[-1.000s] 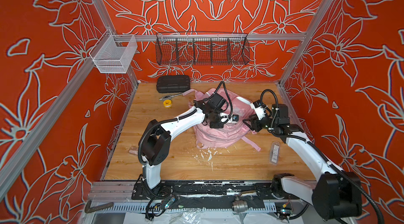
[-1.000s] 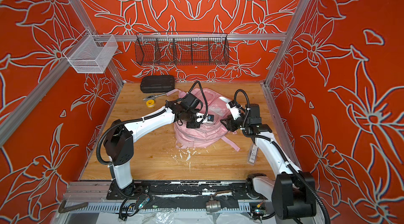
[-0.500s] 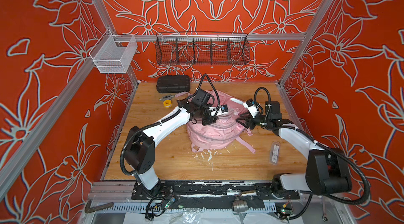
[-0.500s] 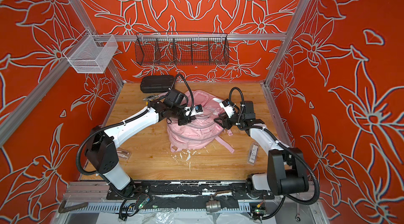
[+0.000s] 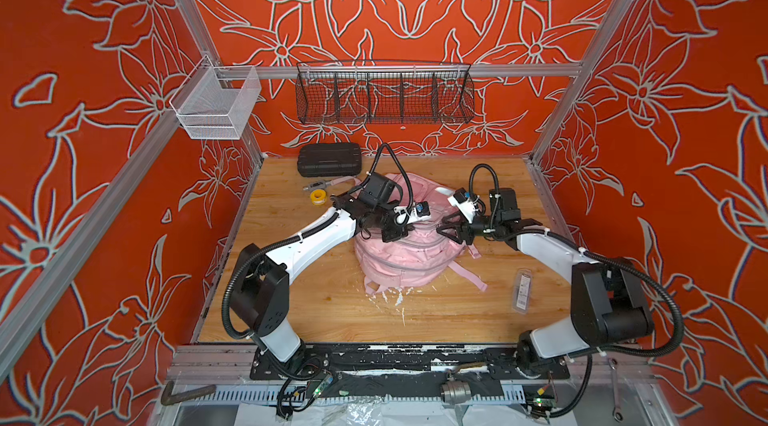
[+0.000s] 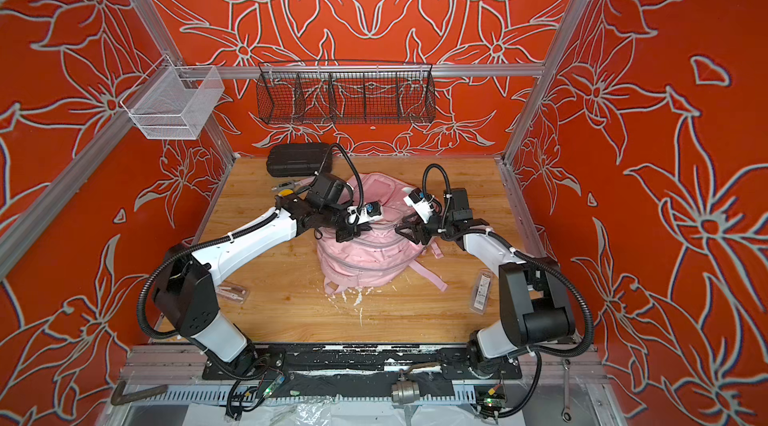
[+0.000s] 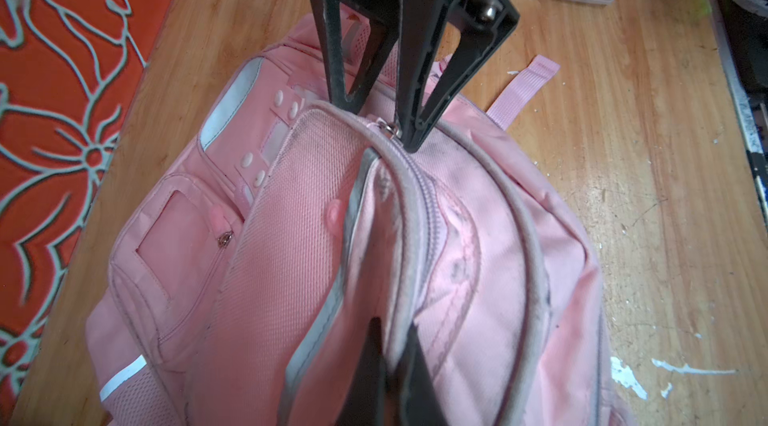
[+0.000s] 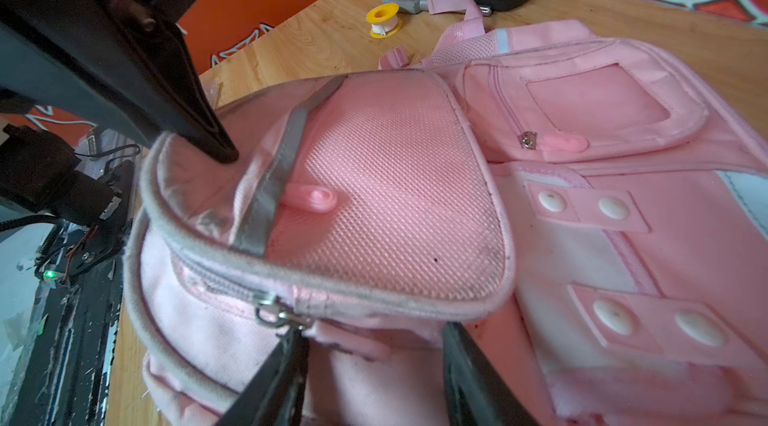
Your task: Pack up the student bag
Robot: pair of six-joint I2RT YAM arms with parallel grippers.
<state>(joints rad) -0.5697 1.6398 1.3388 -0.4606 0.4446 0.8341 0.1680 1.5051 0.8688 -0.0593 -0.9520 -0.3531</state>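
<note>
Your student bag [image 5: 415, 261] is lying in the middle of the wooden table [image 5: 291, 303], at the centre of both top views. Its front pockets are facing up, and a pink strap [image 5: 467, 276] is trailing toward the lower right. Your left gripper [image 5: 392, 236] is reaching in from the left and sitting on the bag's upper left edge. In the right wrist view its jaws are pressing together, pinching the grey-trimmed rim [image 8: 166, 162] of the mesh pocket [image 8: 395, 195]. Your right gripper [image 5: 440, 228] is reaching in from the right at the bag's upper right edge, facing the left one with a short stretch of bag between them. Its jaws are standing about half apart. In the left wrist view one fingertip [image 7: 411, 145] is sitting just beside the metal zipper pull [image 7: 388, 128] and the other is behind the pocket rim, with nothing showing as clamped. Farther out, a black case [image 5: 329, 159] is lying at the table's upper left. A yellow tape roll [image 5: 318, 196] is sitting between it and the bag. A clear plastic pack [image 5: 523, 291] is lying well apart at the lower right.
</note>
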